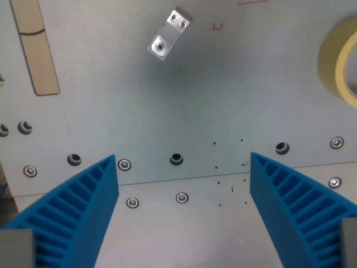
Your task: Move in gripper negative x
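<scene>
My gripper (184, 164) is open and empty, its two blue ribbed fingers (83, 195) showing at the bottom left and bottom right of the wrist view. It hovers above a grey metal plate (184, 100) with screw holes and bolts. A small shiny metal bracket (169, 33) with three holes lies on the plate near the top middle, well away from the fingers.
A wooden strip (34, 44) lies at the top left. A roll of yellow tape (341, 61) sits at the right edge. A seam between two plates (184, 177) runs across between the fingers, with bolts and holes along it.
</scene>
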You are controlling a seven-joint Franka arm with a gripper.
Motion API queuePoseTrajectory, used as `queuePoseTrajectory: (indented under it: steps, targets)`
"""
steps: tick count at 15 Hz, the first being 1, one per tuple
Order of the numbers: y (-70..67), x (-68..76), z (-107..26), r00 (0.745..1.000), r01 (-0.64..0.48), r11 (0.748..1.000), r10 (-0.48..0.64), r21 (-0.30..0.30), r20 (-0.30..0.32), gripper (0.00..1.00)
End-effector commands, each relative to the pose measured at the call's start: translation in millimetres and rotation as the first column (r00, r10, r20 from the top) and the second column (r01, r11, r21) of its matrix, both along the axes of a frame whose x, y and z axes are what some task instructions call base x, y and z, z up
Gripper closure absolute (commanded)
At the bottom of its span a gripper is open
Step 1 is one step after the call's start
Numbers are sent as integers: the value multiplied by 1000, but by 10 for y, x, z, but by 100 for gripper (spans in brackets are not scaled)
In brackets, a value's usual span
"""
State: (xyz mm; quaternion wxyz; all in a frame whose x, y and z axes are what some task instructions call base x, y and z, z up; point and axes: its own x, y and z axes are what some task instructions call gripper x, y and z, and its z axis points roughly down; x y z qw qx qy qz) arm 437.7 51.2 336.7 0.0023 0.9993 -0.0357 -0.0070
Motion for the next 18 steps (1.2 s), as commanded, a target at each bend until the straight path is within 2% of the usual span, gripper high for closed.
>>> queuePoseTrajectory:
  steps: [1,18]
  targets:
    - [3,-52,30,1000,1,1000,-1,0,7,0]
    - [64,-900,36,1000,1,1000,-1,0,7,0]
